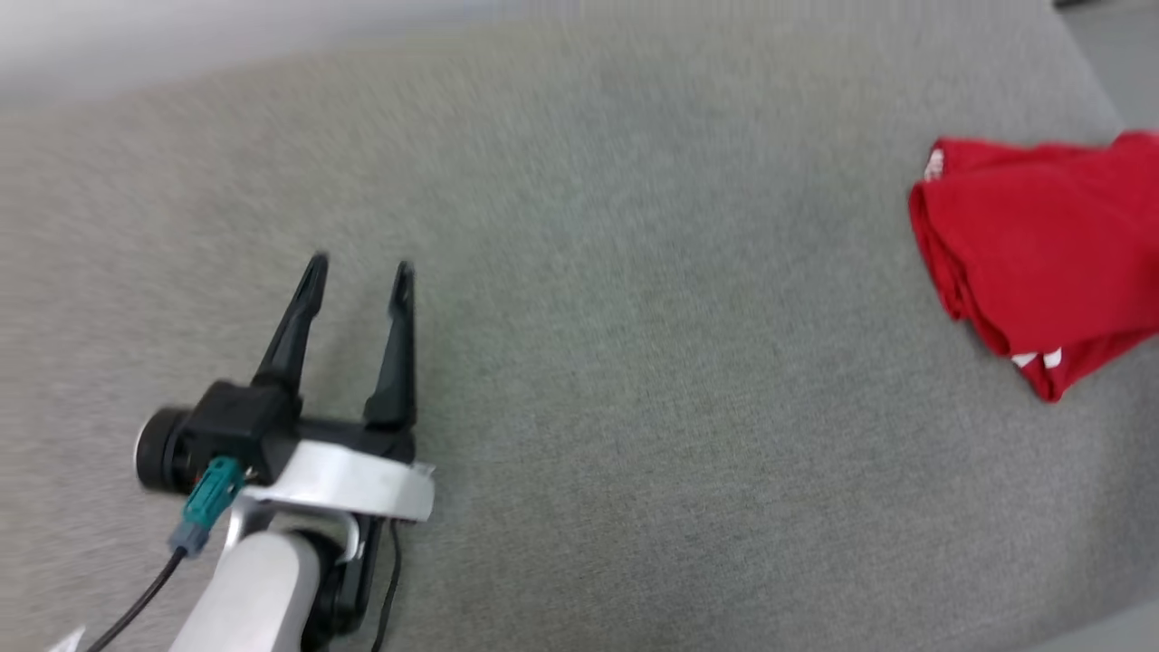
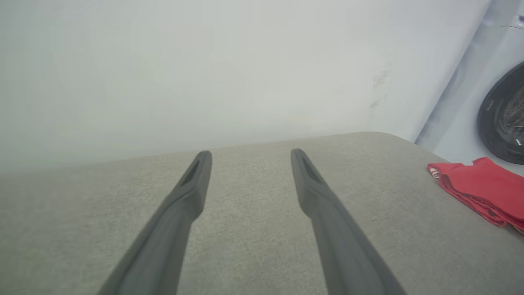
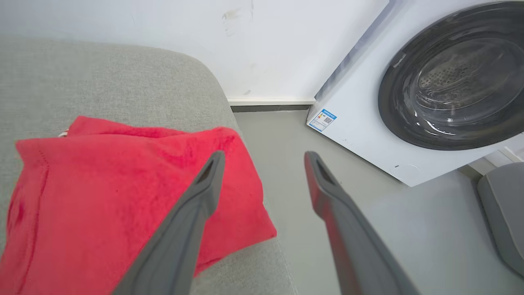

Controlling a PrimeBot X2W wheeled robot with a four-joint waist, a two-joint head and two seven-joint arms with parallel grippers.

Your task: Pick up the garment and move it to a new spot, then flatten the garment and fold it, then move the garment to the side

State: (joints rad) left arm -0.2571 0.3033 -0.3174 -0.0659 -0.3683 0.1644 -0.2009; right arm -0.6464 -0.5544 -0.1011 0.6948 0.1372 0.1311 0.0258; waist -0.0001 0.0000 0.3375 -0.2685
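Garment (image 1: 1032, 244): red, folded bundle at right edge of grey padded surface (image 1: 634, 362). Likely light, limp, unbreakable; pinch through stacked fold edge. Left gripper (image 1: 358, 267), right gripper (image 3: 265, 155): both spread, empty.

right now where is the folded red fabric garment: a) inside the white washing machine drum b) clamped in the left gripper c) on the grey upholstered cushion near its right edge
c: the red garment lies on the grey cushion near its right edge

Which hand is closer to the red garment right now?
Right. The right hand is open by the garment, at its edge; the left hand is open over bare cushion, well off to its left.
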